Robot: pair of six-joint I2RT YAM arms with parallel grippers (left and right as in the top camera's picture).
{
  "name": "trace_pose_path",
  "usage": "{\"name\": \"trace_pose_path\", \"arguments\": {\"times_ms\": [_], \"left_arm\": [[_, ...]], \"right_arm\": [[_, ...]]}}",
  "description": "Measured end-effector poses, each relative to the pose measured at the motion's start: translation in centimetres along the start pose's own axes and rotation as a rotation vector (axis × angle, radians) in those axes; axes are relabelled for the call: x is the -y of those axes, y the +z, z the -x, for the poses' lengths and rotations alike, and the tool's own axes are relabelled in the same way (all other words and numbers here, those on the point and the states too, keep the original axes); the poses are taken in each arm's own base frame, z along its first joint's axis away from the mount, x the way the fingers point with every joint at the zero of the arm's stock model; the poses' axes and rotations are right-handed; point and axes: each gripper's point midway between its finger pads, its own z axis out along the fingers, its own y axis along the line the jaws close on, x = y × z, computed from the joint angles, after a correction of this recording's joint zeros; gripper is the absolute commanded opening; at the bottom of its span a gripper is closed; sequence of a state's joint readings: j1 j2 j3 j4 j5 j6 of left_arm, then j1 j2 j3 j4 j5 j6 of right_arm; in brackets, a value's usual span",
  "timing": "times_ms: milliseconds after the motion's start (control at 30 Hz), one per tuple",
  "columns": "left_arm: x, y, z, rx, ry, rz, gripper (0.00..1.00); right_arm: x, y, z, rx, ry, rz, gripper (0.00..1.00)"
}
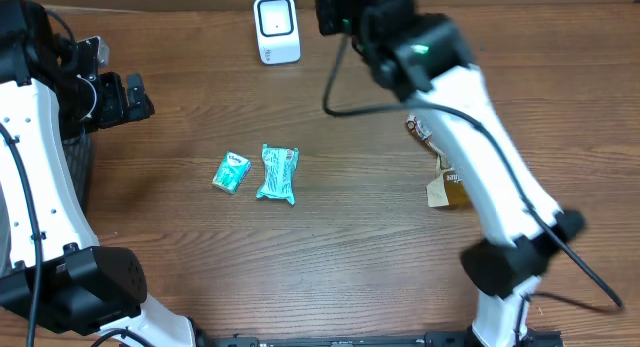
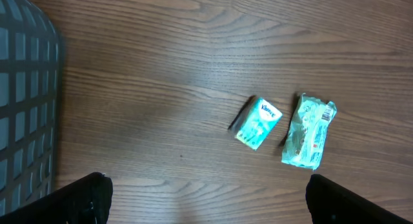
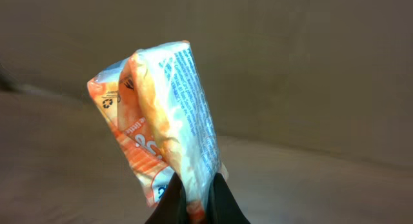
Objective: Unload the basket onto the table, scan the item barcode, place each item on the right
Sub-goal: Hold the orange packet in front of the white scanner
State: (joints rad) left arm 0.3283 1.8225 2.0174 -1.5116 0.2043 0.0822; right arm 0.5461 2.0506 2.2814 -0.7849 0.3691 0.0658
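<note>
Above wooden table (image 1: pixel 350 217), pinches orange-and-white packet (image 3: pixel 161 114) in right gripper (image 3: pixel 197 201), holds left gripper (image 2: pixel 210 201) spread wide near Kleenex pack (image 2: pixel 258 122) beside teal wrapper (image 2: pixel 308 132).

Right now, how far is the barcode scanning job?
Done: the right pincer grips an orange-and-white plastic packet. In hand: holding it up near the white box-shaped scanner. Left: the scan itself; a teal tissue pack and teal crinkled packet wait on the wooden table.

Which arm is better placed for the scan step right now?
Right. The right gripper is shut on an orange-and-white packet, raised near the white scanner. The left gripper is open and empty, over by the basket.
</note>
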Motion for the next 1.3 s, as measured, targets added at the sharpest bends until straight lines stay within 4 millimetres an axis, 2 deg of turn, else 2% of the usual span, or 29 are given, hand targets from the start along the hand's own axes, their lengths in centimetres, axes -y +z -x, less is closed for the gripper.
{"name": "trace_pose_path", "arguments": {"times_ms": [167,267,433,500,633,767,800,967,1100,1300], "left_arm": [[0.0,0.0,0.0,0.0,0.0,0.0,1.0],[0.0,0.0,0.0,0.0,0.0,0.0,1.0],[0.0,0.0,0.0,0.0,0.0,0.0,1.0],[0.0,0.0,0.0,0.0,0.0,0.0,1.0],[0.0,0.0,0.0,0.0,0.0,0.0,1.0],[0.0,0.0,0.0,0.0,0.0,0.0,1.0],[0.0,0.0,0.0,0.0,0.0,0.0,1.0],[0.0,0.0,0.0,0.0,0.0,0.0,1.0],[0.0,0.0,0.0,0.0,0.0,0.0,1.0],[0.0,0.0,0.0,0.0,0.0,0.0,1.0]], "right_arm": [[0.2,7.4,-3.1,0.009,-0.136,-0.139,0.04],[-0.3,10.6,-3.8,0.058,-0.204,-0.172,0.04],[-1.3,13.5,-3.4,0.157,-0.308,-0.189,0.04],[-2.1,14.5,-3.9,0.172,-0.374,-0.172,0.04],[-3.8,16.9,-6.1,0.17,-0.494,-0.121,0.04],[-5.5,19.4,-9.4,0.153,-0.602,-0.089,0.04],[-6.4,20.2,-10.8,0.144,-0.639,-0.074,0.04],[-8.2,21.3,-13.1,0.141,-0.698,-0.046,0.04],[-8.7,21.1,-12.5,0.176,-0.701,-0.049,0.04],[-8.7,21.1,-12.4,0.176,-0.707,-0.05,0.04]]}}
